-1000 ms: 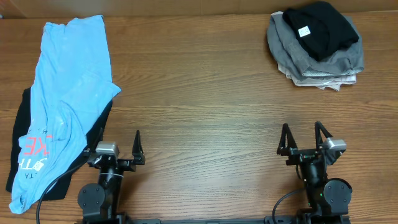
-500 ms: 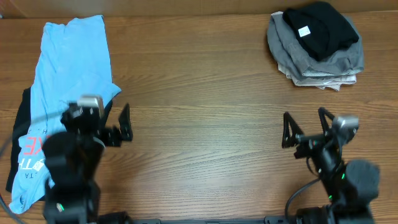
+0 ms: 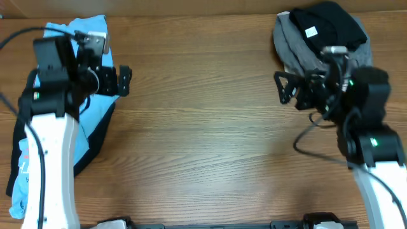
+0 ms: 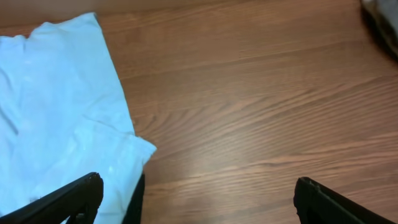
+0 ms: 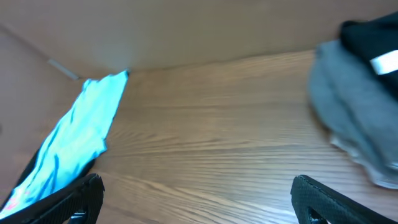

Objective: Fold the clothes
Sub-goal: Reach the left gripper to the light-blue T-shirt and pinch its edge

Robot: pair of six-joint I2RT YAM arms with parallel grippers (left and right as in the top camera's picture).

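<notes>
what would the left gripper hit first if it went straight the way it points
Likely bare table; the left gripper aims between the blue shirt and the folded pile, depth unclear.

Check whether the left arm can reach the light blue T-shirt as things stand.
Probably yes: the left gripper is open and hangs at the edge of the light blue T-shirt, with nothing between them.

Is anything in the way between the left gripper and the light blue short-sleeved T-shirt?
Nothing visible does. The open left gripper hangs over the edge of the light blue T-shirt, with one finger above the cloth and the other above the wooden table.
</notes>
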